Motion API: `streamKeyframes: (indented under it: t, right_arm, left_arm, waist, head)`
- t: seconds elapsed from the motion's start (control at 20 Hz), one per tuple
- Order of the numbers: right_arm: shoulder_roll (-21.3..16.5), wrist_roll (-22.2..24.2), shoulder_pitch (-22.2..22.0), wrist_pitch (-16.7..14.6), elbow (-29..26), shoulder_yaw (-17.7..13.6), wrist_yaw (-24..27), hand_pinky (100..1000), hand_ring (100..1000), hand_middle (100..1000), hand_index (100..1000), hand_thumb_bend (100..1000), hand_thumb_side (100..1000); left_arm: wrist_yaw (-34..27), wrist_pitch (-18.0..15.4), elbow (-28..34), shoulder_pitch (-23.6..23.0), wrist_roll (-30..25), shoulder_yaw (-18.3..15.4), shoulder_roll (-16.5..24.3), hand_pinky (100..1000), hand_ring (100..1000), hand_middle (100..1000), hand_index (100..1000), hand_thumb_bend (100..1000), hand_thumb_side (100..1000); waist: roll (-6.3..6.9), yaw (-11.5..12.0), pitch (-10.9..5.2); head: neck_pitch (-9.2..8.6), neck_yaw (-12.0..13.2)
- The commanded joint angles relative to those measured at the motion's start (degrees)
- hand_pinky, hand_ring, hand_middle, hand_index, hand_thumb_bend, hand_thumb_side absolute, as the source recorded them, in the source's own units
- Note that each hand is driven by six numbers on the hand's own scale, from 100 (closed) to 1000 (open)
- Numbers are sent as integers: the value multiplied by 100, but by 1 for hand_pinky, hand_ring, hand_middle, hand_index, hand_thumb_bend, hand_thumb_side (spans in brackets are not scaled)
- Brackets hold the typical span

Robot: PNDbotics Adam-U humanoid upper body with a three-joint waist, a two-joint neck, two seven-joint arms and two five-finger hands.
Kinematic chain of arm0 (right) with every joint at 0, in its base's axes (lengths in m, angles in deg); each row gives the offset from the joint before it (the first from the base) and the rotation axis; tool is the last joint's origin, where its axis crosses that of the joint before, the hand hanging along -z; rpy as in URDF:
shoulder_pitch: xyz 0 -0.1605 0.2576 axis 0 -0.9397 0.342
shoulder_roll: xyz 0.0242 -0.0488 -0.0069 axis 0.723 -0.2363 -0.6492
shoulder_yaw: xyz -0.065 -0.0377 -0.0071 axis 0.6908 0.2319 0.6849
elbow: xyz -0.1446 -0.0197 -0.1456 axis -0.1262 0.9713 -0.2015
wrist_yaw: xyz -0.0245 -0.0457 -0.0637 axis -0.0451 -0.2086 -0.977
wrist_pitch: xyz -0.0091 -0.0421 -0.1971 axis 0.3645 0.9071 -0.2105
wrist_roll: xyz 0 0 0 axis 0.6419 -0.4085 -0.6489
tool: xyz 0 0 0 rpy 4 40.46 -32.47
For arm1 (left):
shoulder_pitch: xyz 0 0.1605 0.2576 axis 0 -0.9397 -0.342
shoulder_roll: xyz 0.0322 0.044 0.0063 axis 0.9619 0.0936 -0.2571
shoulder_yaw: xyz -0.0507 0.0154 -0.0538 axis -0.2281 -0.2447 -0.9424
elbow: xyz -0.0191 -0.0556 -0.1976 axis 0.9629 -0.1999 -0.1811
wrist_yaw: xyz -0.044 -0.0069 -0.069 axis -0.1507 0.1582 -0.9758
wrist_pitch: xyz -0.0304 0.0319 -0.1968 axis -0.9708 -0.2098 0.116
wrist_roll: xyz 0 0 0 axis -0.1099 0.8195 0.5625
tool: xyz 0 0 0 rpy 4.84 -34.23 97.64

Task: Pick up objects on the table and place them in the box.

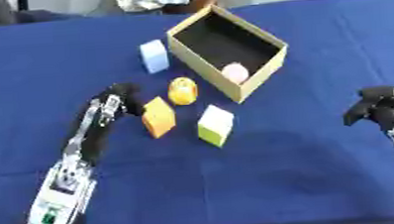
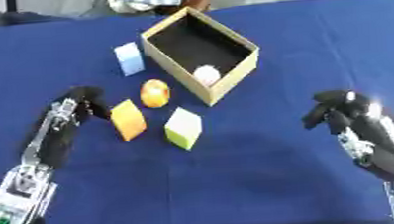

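— Where the blue surface [image 1: 308, 166] is viewed from above, what is found on it?

— An open cardboard box [image 1: 267, 68] is set at the far middle, and a pale pink round thing [image 1: 235, 73] is seen inside it, at its near corner. A light blue block [image 1: 154, 56] is placed just left of the box. A yellow-orange ball [image 1: 182, 90], an orange block [image 1: 158, 117] and a yellow-green block [image 1: 215, 125] are grouped in front of the box.

— And the hands?

— The left hand [image 1: 120, 100] is held just beside the orange block; whether it is touched cannot be told. Its fingers are curled, with nothing seen in them. The right hand [image 2: 335, 108] is kept well apart at the right, fingers curled, nothing held.
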Motion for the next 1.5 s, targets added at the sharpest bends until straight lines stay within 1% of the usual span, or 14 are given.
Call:
streamKeyframes:
  t: [0.05,0.2,0.4,0.8,0.95,1.05,1.15,1.2,1.25,1.3,1.35,1.4,1.5]
  right_arm:
    - [-76,-7,49,2,-149,14,-26,582,609,544,763,100,458]
    - [-78,36,50,-10,-157,36,-21,586,615,547,765,100,459]
    - [-81,274,49,-69,-178,60,38,588,617,547,765,100,453]
    - [-76,234,54,-72,-170,36,22,586,616,549,766,100,460]
    - [-77,222,54,-73,-170,32,12,586,616,550,766,100,461]
    - [-78,217,52,-74,-167,31,6,586,616,550,766,100,461]
    - [-80,213,50,-74,-164,32,0,586,616,550,766,100,461]
    - [-82,210,48,-74,-162,31,-3,586,616,550,766,100,461]
    - [-83,207,46,-74,-160,30,-6,586,616,550,766,100,461]
    - [-85,203,45,-74,-159,28,-9,585,616,550,766,100,461]
    - [-87,198,43,-74,-157,26,-12,585,616,550,766,100,461]
    - [-91,194,40,-75,-154,25,-16,585,616,550,766,100,460]
    - [-97,189,35,-75,-149,25,-24,585,616,551,766,100,462]
  left_arm:
    - [-34,-8,116,44,-20,-30,43,622,563,515,726,100,861]
    - [-31,-7,115,44,-22,-29,42,622,563,515,725,100,861]
    - [-30,-5,115,43,-22,-28,43,622,563,514,726,100,862]
    - [-28,-8,122,47,-20,-35,41,623,569,519,728,100,852]
    - [31,-28,144,56,-20,-64,57,631,594,543,738,100,819]
    - [145,-76,196,86,-68,-112,108,656,634,584,759,100,760]
    - [311,-136,257,130,-159,-167,202,674,660,606,774,100,733]
    - [443,-171,295,164,-254,-186,289,721,719,665,818,100,704]
    - [645,-211,336,199,-398,-210,385,727,726,673,823,100,700]
    - [887,-242,382,246,-577,-231,514,770,771,728,858,100,656]
    - [1144,-262,432,291,-757,-256,631,775,777,734,862,100,648]
    - [1397,-265,484,348,-913,-273,772,806,805,765,883,100,612]
    - [1836,-226,577,467,-1182,-261,1034,822,820,786,896,100,575]
  waist:
    - [-18,5,-147]
    - [-18,6,-142]
    - [-17,6,-139]
    - [-16,0,-148]
    - [-15,-2,-148]
    - [-12,-1,-149]
    - [-8,0,-152]
    - [-4,-2,-156]
    - [-2,-2,-159]
    - [3,-3,-165]
    - [5,-3,-170]
    - [11,-2,-178]
    - [20,-4,-190]
  head:
    - [-41,-21]
    - [-37,-24]
    - [-37,-27]
    - [-59,-20]
    - [-60,-22]
    - [-58,-28]
    - [-59,-34]
    - [-56,-37]
    - [-56,-41]
    - [-59,-47]
    - [-61,-55]
    - [-67,-66]
    - [-83,-90]
